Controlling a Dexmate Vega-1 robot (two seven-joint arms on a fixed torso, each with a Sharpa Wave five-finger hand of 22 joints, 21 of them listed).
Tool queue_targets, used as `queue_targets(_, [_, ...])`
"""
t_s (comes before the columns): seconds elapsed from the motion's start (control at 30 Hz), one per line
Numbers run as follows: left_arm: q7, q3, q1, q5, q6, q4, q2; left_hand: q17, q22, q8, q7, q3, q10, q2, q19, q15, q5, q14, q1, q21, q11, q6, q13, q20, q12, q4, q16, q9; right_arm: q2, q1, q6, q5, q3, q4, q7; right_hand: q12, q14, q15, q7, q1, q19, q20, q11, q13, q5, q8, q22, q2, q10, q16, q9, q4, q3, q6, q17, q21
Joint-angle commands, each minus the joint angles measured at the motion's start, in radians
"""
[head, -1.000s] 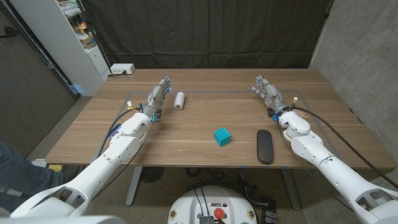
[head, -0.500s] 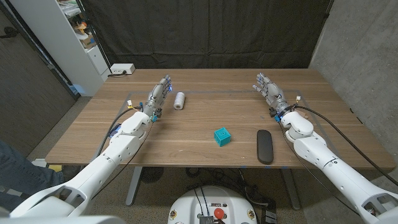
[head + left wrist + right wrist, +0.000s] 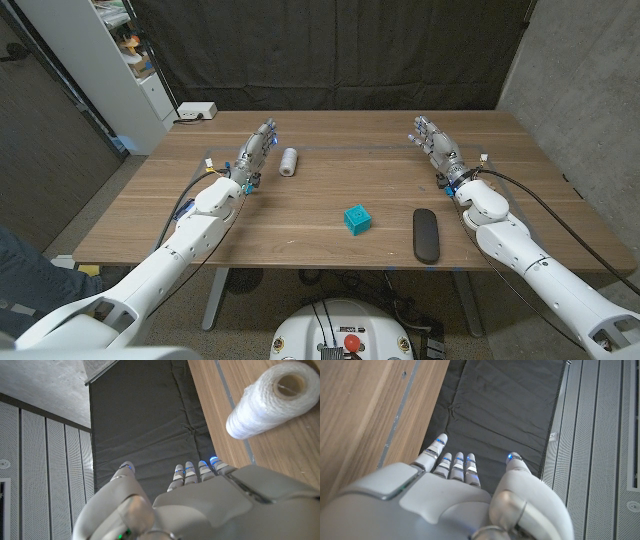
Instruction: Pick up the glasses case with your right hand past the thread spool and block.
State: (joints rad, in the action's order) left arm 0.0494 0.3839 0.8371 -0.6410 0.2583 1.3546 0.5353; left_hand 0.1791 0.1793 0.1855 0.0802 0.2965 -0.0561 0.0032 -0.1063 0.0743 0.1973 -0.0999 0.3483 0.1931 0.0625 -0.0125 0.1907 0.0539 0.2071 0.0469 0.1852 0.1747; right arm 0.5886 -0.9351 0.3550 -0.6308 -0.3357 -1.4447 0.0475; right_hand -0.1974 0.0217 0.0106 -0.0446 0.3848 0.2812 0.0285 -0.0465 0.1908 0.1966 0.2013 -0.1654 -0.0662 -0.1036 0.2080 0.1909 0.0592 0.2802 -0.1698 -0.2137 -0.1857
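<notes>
- Glasses case [image 3: 426,235], dark and oblong, lies on the wooden desk [image 3: 330,190] near its front edge, just beside the right forearm and well behind the right hand's fingertips.
- Left hand [image 3: 255,155] is stretched forward at the far left of the desk, fingers straight and close together, holding nothing; the white thread spool [image 3: 288,161] lies on its side just beside it, apart from the fingers.
- Teal block [image 3: 357,219] sits between the spool and the case, nearer the case.
- Right hand [image 3: 436,146] reaches toward the desk's far edge, fingers extended and slightly apart, thumb held out to the side, empty; its arm runs back along the desk's right side.
</notes>
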Motion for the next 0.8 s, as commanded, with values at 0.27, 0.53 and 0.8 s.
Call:
queue_targets(0.27, [0.008,0.008,-0.009,0.007,-0.004,-0.002,0.002,0.002,0.001,0.002,0.008,0.0,-0.004,0.012,-0.009,-0.001,0.001,-0.009,0.004,0.003,0.0,0.004,0.002,-0.008,0.003,-0.007,0.002,0.003,0.027,-0.037,0.029,0.012,0.016,-0.039,0.001,-0.005,0.012,0.002,0.001,0.006,0.005,-0.005,-0.003,0.002,0.005,0.004,-0.004,-0.004,-0.01,0.009,0.002,0.01,0.002,-0.011,-0.002,-0.005])
queue_targets(0.53, [0.003,0.004,-0.005,0.01,-0.007,0.01,0.011,0.002,0.001,0.003,0.009,-0.001,-0.004,0.014,-0.011,0.0,0.0,-0.008,0.004,0.003,-0.002,0.005,0.002,-0.007,0.003,-0.009,0.002,0.003,0.049,-0.053,0.031,0.012,0.026,-0.06,0.009,-0.005,0.013,0.002,0.003,0.006,0.005,-0.006,0.0,0.002,0.004,0.004,-0.004,-0.005,-0.011,0.009,0.002,0.01,0.001,-0.011,-0.001,-0.005])
queue_targets(0.8, [0.007,0.003,-0.001,0.007,-0.01,0.018,0.016,0.002,0.001,0.003,0.008,-0.001,-0.004,0.015,-0.012,-0.001,0.0,-0.008,0.004,0.003,-0.003,0.006,0.002,-0.006,0.003,-0.01,0.002,0.003,0.059,-0.073,0.054,-0.006,0.037,-0.075,0.038,-0.004,0.022,0.001,0.002,0.007,0.016,-0.006,0.001,0.002,0.005,0.002,-0.004,-0.007,-0.01,0.011,0.002,0.013,0.0,-0.01,0.0,-0.009])
